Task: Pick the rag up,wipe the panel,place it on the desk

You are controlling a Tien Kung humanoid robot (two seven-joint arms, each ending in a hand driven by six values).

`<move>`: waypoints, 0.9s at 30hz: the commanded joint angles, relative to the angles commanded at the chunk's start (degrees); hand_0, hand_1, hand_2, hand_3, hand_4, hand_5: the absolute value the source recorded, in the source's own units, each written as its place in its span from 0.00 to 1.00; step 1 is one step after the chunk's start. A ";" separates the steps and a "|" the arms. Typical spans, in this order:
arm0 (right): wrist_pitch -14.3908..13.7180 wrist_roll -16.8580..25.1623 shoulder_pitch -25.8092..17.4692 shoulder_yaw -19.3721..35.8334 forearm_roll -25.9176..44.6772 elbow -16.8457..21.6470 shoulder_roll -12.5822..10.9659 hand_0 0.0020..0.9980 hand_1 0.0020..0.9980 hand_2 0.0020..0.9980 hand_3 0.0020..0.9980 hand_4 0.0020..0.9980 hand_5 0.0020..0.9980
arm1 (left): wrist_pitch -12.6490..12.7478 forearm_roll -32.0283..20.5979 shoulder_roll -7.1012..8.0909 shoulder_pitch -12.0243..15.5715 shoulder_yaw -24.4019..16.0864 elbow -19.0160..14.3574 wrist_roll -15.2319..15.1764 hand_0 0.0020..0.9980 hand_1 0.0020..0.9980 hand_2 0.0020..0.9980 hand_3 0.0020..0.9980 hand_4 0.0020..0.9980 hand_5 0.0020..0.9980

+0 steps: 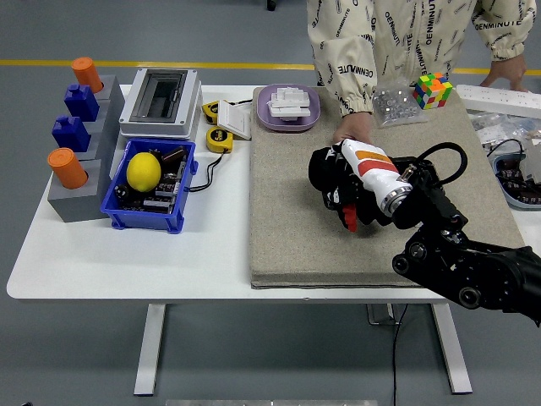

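The rag (325, 173) is gripped by the right robot hand (342, 190); the panel beneath, now hidden, should be wiped with flat, even pressure.

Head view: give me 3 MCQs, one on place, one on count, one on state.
1. Where is the lemon?
A. in the blue bin
B. in the purple tray
C. on the grey mat

2. How many orange caps on the grey rack?
A. one
B. two
C. four

3. Right hand?
A. resting off the table
B. open above the cube
C. pressed down on the mat, over something dark

Key: 1 A, lemon sits among parts in the bin; 2 B, orange caps at the rack's far and near ends; 3 C, hand is low over the mat.
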 joint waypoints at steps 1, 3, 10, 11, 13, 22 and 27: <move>-0.02 0.01 0.05 -0.03 0.04 0.07 0.09 0.24 0.36 0.41 0.42 0.94 0.00 | 0.00 0.01 0.00 0.00 -0.03 0.00 0.00 0.61 0.64 0.66 0.56 0.63 0.44; -0.03 0.00 0.16 -0.13 0.12 0.24 0.21 0.24 0.36 0.41 0.42 0.94 0.00 | 0.00 0.01 -0.02 0.01 -0.05 0.03 0.01 0.61 0.64 0.66 0.56 0.63 0.44; -0.08 -0.07 0.51 -0.45 0.11 0.96 0.64 0.24 0.36 0.41 0.42 0.94 0.00 | 0.02 0.10 -0.02 -0.02 -0.25 0.02 0.00 0.61 0.64 0.66 0.56 0.63 0.44; -0.07 -0.08 0.54 -0.51 0.10 1.01 0.69 0.24 0.36 0.41 0.42 0.94 0.00 | 0.02 0.10 -0.03 -0.02 -0.25 0.02 0.00 0.61 0.64 0.65 0.56 0.63 0.44; -0.05 -0.08 0.67 -0.71 0.10 1.06 0.89 0.24 0.36 0.41 0.42 0.94 0.00 | 0.01 0.07 -0.06 -0.06 -0.23 0.01 0.00 0.61 0.64 0.65 0.56 0.63 0.44; 0.04 -0.10 0.75 -0.65 0.20 0.65 0.38 0.24 0.36 0.41 0.42 0.94 0.00 | 0.03 0.11 -0.08 -0.15 -0.34 0.02 -0.01 0.61 0.64 0.65 0.56 0.63 0.44; 0.22 -0.20 0.58 -0.51 -0.10 -0.18 -0.34 0.24 0.36 0.41 0.42 0.94 0.00 | 0.02 0.13 -0.12 -0.10 -0.46 0.05 0.00 0.61 0.64 0.65 0.56 0.63 0.44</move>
